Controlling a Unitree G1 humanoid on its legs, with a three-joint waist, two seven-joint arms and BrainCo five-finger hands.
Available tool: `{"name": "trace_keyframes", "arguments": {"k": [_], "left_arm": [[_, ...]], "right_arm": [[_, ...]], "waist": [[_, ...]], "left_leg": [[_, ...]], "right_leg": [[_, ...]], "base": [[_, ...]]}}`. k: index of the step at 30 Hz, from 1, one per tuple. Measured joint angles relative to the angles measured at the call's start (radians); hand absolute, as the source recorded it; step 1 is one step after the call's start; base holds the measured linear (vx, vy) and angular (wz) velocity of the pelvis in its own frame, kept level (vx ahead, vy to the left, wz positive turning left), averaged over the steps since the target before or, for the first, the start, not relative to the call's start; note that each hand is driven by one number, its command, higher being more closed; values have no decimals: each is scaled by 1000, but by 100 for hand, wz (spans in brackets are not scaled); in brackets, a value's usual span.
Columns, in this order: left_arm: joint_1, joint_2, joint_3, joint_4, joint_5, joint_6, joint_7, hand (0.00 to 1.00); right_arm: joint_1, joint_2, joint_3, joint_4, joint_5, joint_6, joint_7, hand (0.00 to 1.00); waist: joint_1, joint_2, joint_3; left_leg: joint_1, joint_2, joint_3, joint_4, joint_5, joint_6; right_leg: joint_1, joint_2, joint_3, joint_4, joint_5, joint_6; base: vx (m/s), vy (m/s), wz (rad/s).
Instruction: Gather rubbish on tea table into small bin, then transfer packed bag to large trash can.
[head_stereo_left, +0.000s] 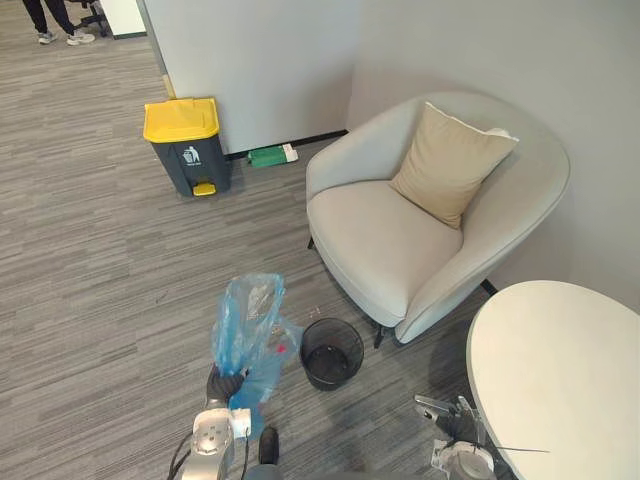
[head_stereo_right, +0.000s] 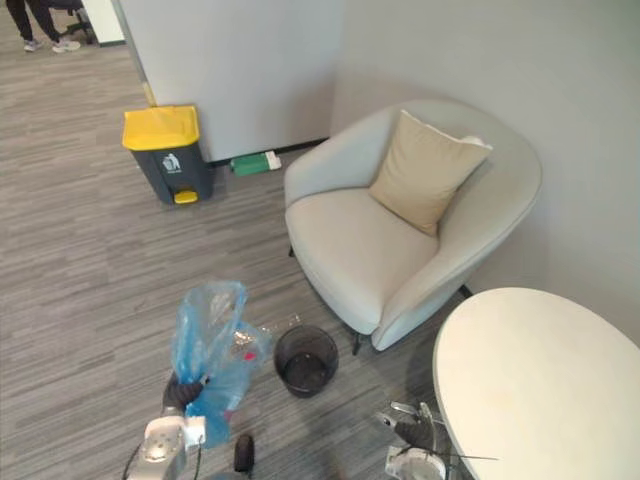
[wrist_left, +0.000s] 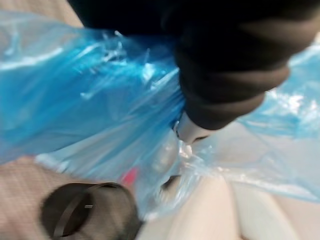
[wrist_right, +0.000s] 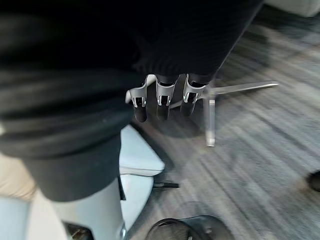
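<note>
A blue plastic rubbish bag (head_stereo_left: 248, 325) hangs above the carpet with bits of rubbish inside. My left hand (head_stereo_left: 226, 384) is shut on the bag at its lower end; up close the blue film (wrist_left: 90, 100) bunches around that hand (wrist_left: 187, 131). The small black mesh bin (head_stereo_left: 332, 352) stands unlined on the floor just right of the bag, also seen as the bin (wrist_left: 85, 212). The large grey trash can (head_stereo_left: 186, 145) with a yellow lid stands far off by the wall. My right hand (head_stereo_left: 446, 414) hangs low beside the white tea table (head_stereo_left: 560, 390), its fingers (wrist_right: 161, 102) relaxed and holding nothing.
A light grey armchair (head_stereo_left: 400, 240) with a beige cushion (head_stereo_left: 448, 162) stands behind the small bin. A green object (head_stereo_left: 268, 155) lies by the wall near the large can. A person's legs (head_stereo_left: 55, 20) show at the far left.
</note>
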Motion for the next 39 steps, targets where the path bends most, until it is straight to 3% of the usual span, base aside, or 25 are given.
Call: {"name": "trace_keyframes", "arguments": {"k": [5,15,20,23,24,25,26,27,28,30,34,35,36,38,39], "left_arm": [[0,0,10,82,-21,1,-2,100],[8,-2,12,171,-18,2,-2,100],[-35,-17,8,161,-28,-1,-1,100],[-56,-24,-9,82,-46,-3,0,100],[-62,-28,-17,59,-51,-4,0,100],[-53,-29,-11,50,-56,-7,1,100],[-51,-31,-12,53,-57,-6,1,100],[-50,-36,-16,57,-57,-6,0,100],[-50,-41,-16,57,-57,-6,0,100],[-75,-28,-28,57,-65,-22,1,100],[-97,-7,-86,59,-64,-24,-2,100],[-89,-8,-102,62,-54,-21,-4,100],[-81,-7,-107,62,-52,-21,-4,100],[-58,-8,-122,64,-36,-20,-6,100],[-57,-8,-125,68,-33,-17,-10,100]], "right_arm": [[-8,1,1,18,32,3,0,0],[-26,13,2,64,38,5,-1,0],[-70,-2,2,97,54,5,-7,0],[-137,-20,-1,98,70,5,-14,0],[-155,-28,0,96,68,6,-21,0],[-175,-20,2,94,66,5,-26,0],[-183,-22,1,91,66,3,-28,0],[-192,-31,1,93,65,5,-29,0],[-195,-33,0,94,65,7,-30,0],[-187,-20,-21,93,64,17,-34,0],[-164,3,-38,98,54,33,-33,0],[-152,2,-37,101,34,42,-30,0],[-149,1,-37,103,33,43,-29,0],[-144,-5,-33,105,29,45,-27,0],[-141,-6,-22,112,28,45,-25,0]], "waist": [[0,6,18],[1,-9,33],[3,-2,54],[2,7,79],[-1,9,84],[9,-7,88],[6,-8,91],[1,-6,93],[-2,5,90],[-1,-8,84],[-11,-7,81],[-12,2,87],[-9,3,88],[-3,27,105],[-7,45,114]], "left_leg": [[6,-1,1,-2,-6,0],[29,-13,-5,-2,-25,-4],[-58,-32,-63,36,-16,0],[-187,-62,-3,92,70,71],[-189,-59,46,83,57,97],[-188,-29,211,205,-76,143],[-175,1,299,273,-148,150],[-160,46,394,325,-194,129],[-158,52,426,339,-199,114],[-163,27,449,349,-201,120],[-159,-60,362,278,-195,142],[-143,-86,342,285,-250,162],[-132,-94,340,285,-266,162],[-84,-107,333,271,-279,178],[-36,-116,315,206,-279,177]], "right_leg": [[2,-3,1,2,-5,1],[25,-13,-5,12,-35,3],[-10,-19,-90,35,-44,5],[-94,-46,-154,116,-45,-2],[-113,-73,-188,139,-32,-27],[-93,-88,-200,144,-32,-28],[-82,-100,-205,151,-32,-28],[-76,-111,-220,175,-32,-27],[-76,-120,-231,194,-32,-26],[-74,-152,-296,213,-4,22],[-46,-202,-394,232,24,60],[-60,-250,-393,356,25,57],[-77,-268,-384,411,30,42],[-190,-302,-261,661,40,-147],[-274,-234,-147,788,-35,-132]], "base": [[0,0,0],[10,-6,1],[40,-34,47],[-48,43,83],[-9,134,53],[78,112,33],[168,97,16],[147,68,23],[119,150,37],[58,224,42],[48,239,80],[26,193,54],[31,197,39],[48,186,14],[68,198,36]]}}
